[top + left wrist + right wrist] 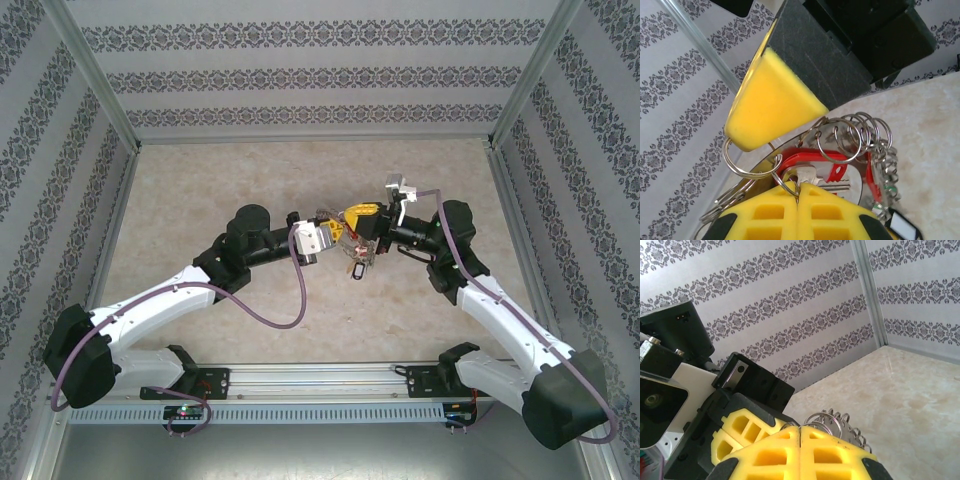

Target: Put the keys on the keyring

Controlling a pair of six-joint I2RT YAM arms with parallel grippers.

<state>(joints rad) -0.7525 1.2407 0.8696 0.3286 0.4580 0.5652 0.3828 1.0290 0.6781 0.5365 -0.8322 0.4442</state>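
— We see the keyring (856, 134) as silver-grey loops, with a red tag (812, 160) just below them.
— We also see yellow pads (770, 105) on black on the left gripper (798, 190) and right gripper (800, 432) at the keyring.
— Behind the keyring we see white walls (790, 300) with grey floral stripes, and a beige marbled table (910, 405).

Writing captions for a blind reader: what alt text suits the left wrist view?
The left gripper, yellow fingers shut, pinches a keyring of wire loops carrying a silver key and red tag; the right gripper's yellow finger meets it from above.
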